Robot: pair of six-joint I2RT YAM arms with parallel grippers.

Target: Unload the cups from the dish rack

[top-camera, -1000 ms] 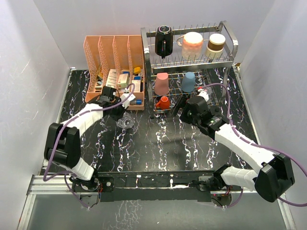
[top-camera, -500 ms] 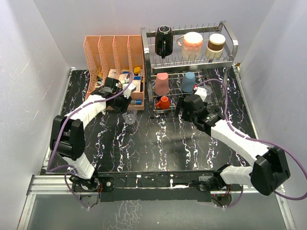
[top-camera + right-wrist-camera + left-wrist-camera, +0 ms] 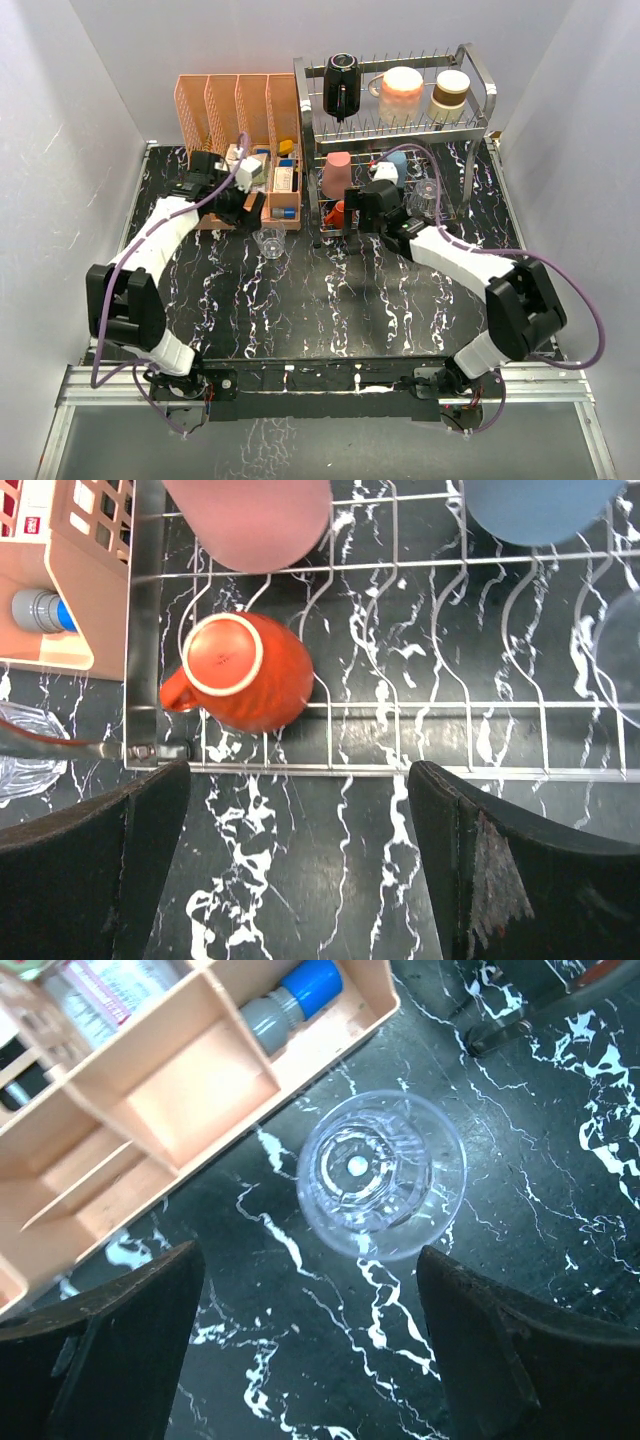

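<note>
A clear glass (image 3: pixel 380 1175) stands upright on the black marble table, just beyond the tips of my left gripper (image 3: pixel 310 1360), which is open and apart from it. That glass (image 3: pixel 270 242) is in front of the peach organizer. My right gripper (image 3: pixel 300 870) is open and empty at the front edge of the dish rack (image 3: pixel 400 770). Just ahead of it, inside the lower tier, the small orange-red cup (image 3: pixel 240 670) sits upside down. The pink tumbler (image 3: pixel 250 515) and blue tumbler (image 3: pixel 540 505) stand behind it. The black mug (image 3: pixel 340 85), peach mug (image 3: pixel 402 90) and cream-and-brown cup (image 3: pixel 450 92) are on the upper tier.
The peach-orange organizer (image 3: pixel 240 120) with boxes and bottles stands left of the rack, close behind my left gripper (image 3: pixel 248 208). Another clear glass (image 3: pixel 425 195) stands in the lower tier at the right. White walls close in the table on three sides.
My left gripper opened and let go of the clear glass, which now stands upright, and drew back toward the organizer. My right arm moved forward to the orange-red cup.
</note>
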